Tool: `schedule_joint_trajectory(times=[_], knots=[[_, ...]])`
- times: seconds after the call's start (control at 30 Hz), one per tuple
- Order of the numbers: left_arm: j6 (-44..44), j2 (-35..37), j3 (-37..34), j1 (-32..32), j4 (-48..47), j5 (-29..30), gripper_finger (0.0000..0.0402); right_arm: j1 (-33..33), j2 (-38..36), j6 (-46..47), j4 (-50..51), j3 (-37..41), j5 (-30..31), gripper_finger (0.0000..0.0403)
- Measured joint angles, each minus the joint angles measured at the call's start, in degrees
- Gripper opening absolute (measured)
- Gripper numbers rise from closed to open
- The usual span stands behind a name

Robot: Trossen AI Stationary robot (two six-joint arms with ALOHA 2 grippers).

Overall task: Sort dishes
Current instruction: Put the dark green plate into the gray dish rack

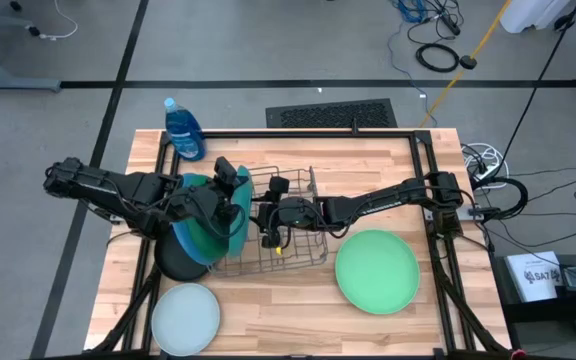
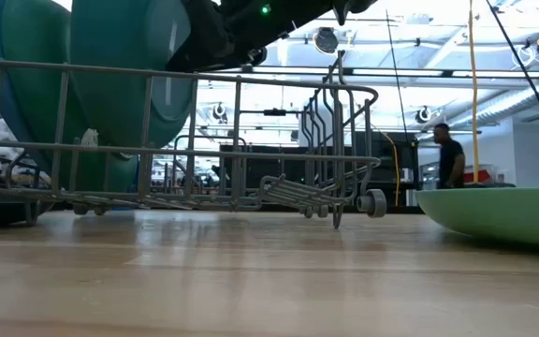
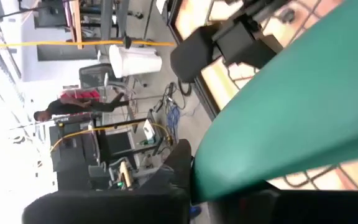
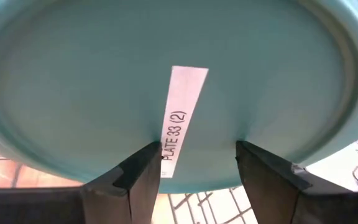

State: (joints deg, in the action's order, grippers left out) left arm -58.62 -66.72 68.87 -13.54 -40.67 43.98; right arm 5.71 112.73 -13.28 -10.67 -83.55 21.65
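The teal plate stands on edge, tilted, at the left end of the grey wire rack. Its underside faces my right gripper and fills the right wrist view. My left gripper is shut on its upper rim. My right gripper is open above the rack. Its two fingers stand spread just before the plate's underside, either side of a white label. The large blue plate and the black plate sit left of the rack. The pale plate and the light green plate lie flat on the table. My left gripper holds the teal plate by its upper rim, coming from the table's left side and slanting down. My own gripper body hides the pinch itself. The plate stands tilted with its lower part behind the rack's wires. My right gripper: I cannot tell whether its fingertips touch the underside.
A blue soap bottle stands at the table's far left. The rack's upright tines rise at its right end. A black frame runs along the table's edges. A person stands far back in the room.
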Motion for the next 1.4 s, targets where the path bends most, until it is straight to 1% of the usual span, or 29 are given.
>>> schedule_joint_trajectory(times=[0.2, 0.3, 0.37, 0.47, 0.67, 0.73, 0.83, 1.17, 1.4], knots=[[-1.03, -0.04, -0.06, -1.82, -0.26, 5.19, 0.0005, -0.01, 0.0, -0.43, -0.26, -0.03, 1.16, 0.0201], [0.16, 0.28, -0.07, -2.86, -0.07, 6.28, 0.0003, 0.01, -0.04, -1.31, -0.13, -0.15, 2.49, 0.0201], [2.51, 0.29, -0.07, -3.61, -0.29, 7.5, 0.0003, 0.03, -0.11, -1.29, 0.13, -0.17, 2.47, 0.0201], [7.12, 0.29, -0.09, -4.59, -3.42, 10.81, 0.0002, 0.05, -0.13, -1.26, 0.23, -0.17, 2.49, 0.0201], [21.43, 0.33, -0.09, -5.86, -11.67, 13.57, 0.0001, 0.03, -0.11, -1.14, 0.22, -0.2, 2.45, 0.0201], [23.69, 0.33, -0.07, -6.54, -13.98, 14.74, 0.0001, 0.03, -0.13, -1.1, -0.09, -0.28, 2.26, 0.0201], [24.78, 0.33, -0.07, -7.34, -16.49, 15.65, 0.0, 0.03, -0.13, -1.08, -0.01, -0.31, 2.17, 0.0201], [31.37, 0.31, -0.01, -8.0, -23.06, 14.92, 0.0, -0.01, -0.13, -1.07, 0.48, -0.31, 2.34, 0.0201], [31.87, 0.31, 0.02, -7.98, -23.08, 7.94, 0.0006, -0.01, -0.13, -1.28, 0.59, -0.28, 2.12, 0.0201]])
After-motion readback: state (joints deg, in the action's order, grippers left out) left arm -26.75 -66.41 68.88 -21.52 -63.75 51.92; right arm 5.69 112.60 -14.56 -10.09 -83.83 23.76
